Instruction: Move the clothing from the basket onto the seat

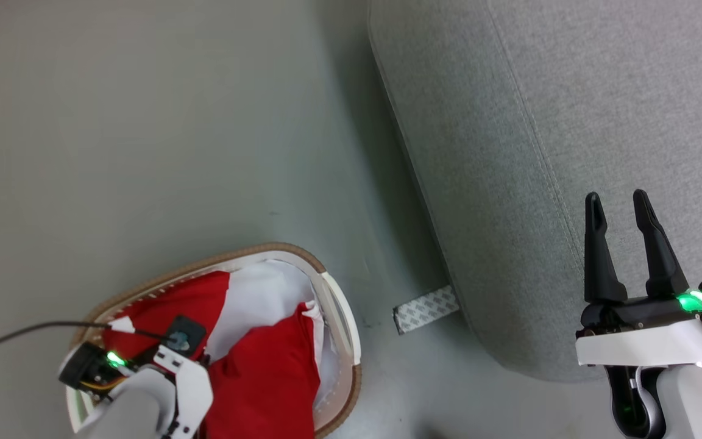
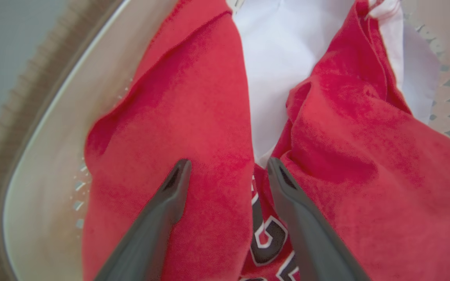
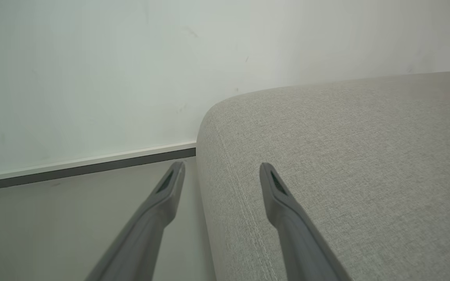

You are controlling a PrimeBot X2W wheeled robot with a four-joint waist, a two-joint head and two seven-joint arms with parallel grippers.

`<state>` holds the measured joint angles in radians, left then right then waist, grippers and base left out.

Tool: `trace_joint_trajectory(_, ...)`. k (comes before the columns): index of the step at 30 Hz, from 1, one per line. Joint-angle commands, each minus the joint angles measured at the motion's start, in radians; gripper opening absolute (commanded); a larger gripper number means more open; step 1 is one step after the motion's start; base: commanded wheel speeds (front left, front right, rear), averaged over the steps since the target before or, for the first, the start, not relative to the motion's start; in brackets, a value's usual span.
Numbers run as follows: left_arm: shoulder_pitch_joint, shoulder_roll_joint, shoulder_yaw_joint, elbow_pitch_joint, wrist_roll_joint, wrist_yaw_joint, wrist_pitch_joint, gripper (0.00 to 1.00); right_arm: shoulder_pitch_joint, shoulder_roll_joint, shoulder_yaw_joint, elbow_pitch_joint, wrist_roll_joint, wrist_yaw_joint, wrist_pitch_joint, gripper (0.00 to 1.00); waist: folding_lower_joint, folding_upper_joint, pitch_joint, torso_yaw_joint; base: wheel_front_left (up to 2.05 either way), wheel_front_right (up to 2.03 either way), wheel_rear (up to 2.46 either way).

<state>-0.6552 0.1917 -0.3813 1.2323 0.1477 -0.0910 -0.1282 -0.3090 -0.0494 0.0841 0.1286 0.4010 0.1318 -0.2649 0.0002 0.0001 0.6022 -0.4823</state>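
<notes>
Grey-green floor, pale wall, dark skirting, perhaps patterned tape

From the head camera I look steeply down on the floor, with the laundry basket at lower left and the grey seat at right. My left wrist camera sits close over the red jersey inside that basket. My right wrist camera faces along the same seat's edge toward a white wall.
</notes>
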Motion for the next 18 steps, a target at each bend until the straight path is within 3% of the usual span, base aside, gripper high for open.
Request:
trace_joint_trajectory(1, -0.021, 0.018, -0.008, 0.011, 0.018, 0.004, 0.012, 1.00, -0.021, -0.002, 0.006, -0.006, 0.010, -0.002, 0.001, 1.00, -0.0002, -0.0001, 0.047, -0.023, 0.00, 0.00, 0.00)
trace_joint_trajectory(15, -0.083, 0.061, -0.115, 0.052, 0.095, 0.028, 0.199, 1.00, -0.035, -0.002, 0.030, -0.014, 0.048, -0.002, 0.001, 1.00, -0.0002, -0.0001, 0.135, -0.051, 0.00, 0.00, 0.00)
trace_joint_trajectory(16, -0.084, 0.062, -0.120, 0.053, 0.097, 0.025, 0.207, 0.93, -0.035, -0.002, 0.031, -0.013, 0.048, -0.002, 0.001, 1.00, -0.0002, -0.0001, 0.136, -0.051, 0.00, 0.00, 0.00)
trace_joint_trajectory(17, -0.085, 0.063, -0.123, 0.053, 0.095, 0.025, 0.208, 0.57, -0.036, -0.002, 0.031, -0.012, 0.049, -0.002, 0.001, 1.00, -0.0002, -0.0001, 0.136, -0.051, 0.00, 0.00, 0.00)
trace_joint_trajectory(18, -0.085, 0.065, -0.125, 0.053, 0.093, 0.024, 0.209, 0.34, -0.037, -0.002, 0.033, -0.009, 0.049, -0.002, 0.001, 1.00, -0.0002, -0.0001, 0.136, -0.051, 0.00, 0.00, 0.00)
